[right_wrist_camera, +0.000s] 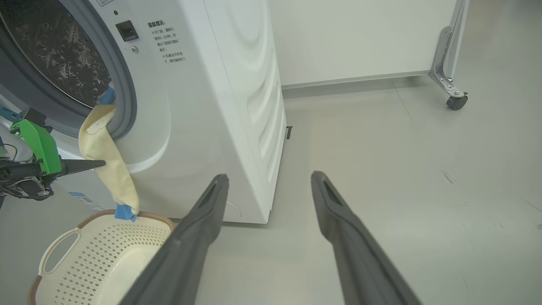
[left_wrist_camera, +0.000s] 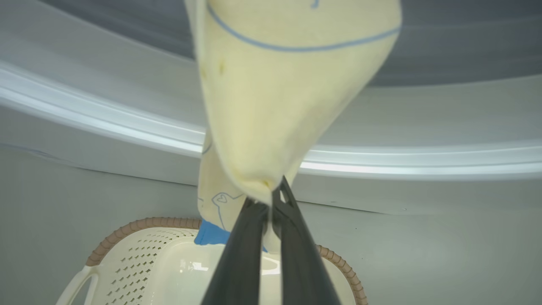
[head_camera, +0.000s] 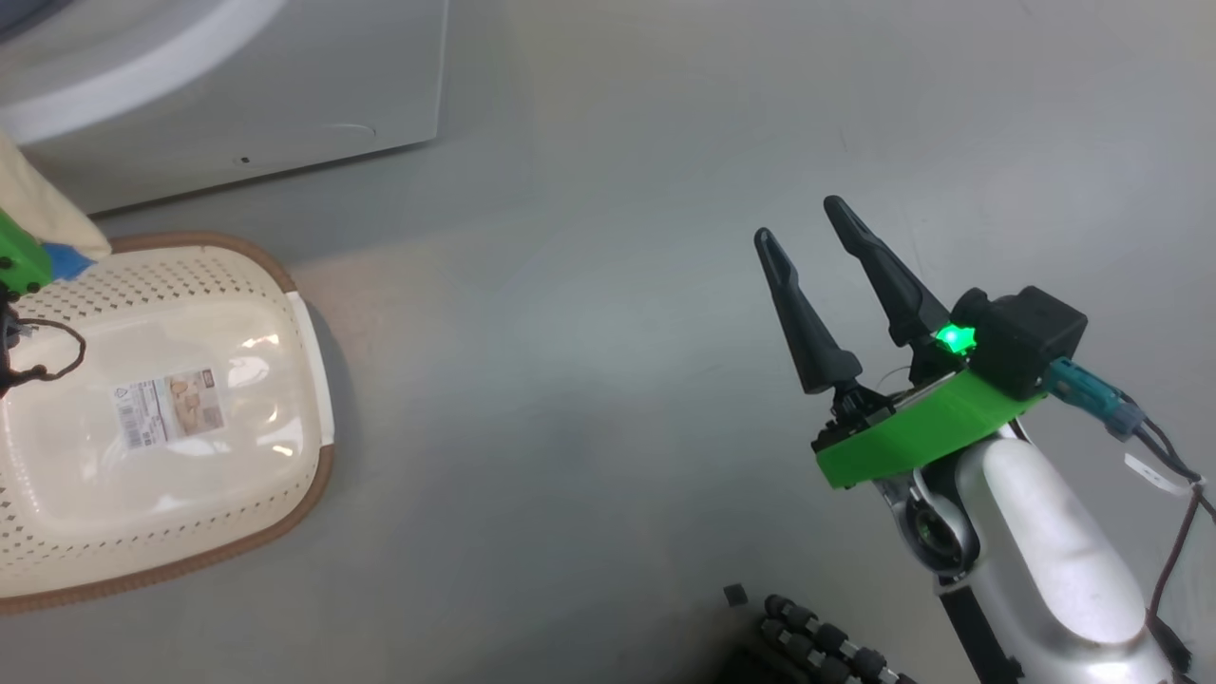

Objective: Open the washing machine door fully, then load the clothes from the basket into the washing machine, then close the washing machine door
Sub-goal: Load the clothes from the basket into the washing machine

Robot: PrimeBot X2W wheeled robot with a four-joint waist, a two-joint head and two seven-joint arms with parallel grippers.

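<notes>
L gripper (left_wrist_camera: 273, 200) pinching clothes (left_wrist_camera: 279, 106), top cropped, basket (left_wrist_camera: 127, 231) part-hidden

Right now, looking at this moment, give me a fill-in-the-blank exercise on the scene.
1. The left gripper pinches the clothes, jaws ____.
2. The right gripper stands ____, holding nothing.
3. The clothes' blue end hangs at the brown rim of the ____.
Missing: shut; open; basket.
</notes>
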